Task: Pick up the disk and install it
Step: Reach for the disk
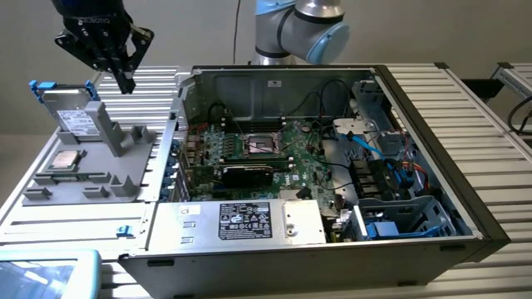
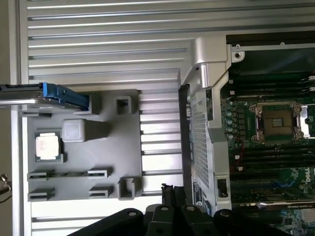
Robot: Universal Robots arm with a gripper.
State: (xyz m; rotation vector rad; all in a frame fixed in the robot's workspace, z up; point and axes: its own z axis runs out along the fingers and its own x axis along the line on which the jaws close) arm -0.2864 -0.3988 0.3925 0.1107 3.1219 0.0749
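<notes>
A robot arm's gripper (image 1: 124, 80) hangs close above the disk (image 1: 73, 117), a little to one side of it, jaws drawn together and holding nothing. The disk stands on edge in a slot of the grey holder (image 1: 124, 159) at the exterior view's left, apparently so it can be taken from above. A small processor chip (image 1: 65, 160) lies flat in its own recess. Beside the holder, on the ribbed counter (image 1: 490, 131), the computer case (image 1: 283, 81) lies lid off — motherboard (image 1: 266, 149) and drive cage (image 1: 399, 215) open from overhead. The disk is not yet picked up.
</notes>
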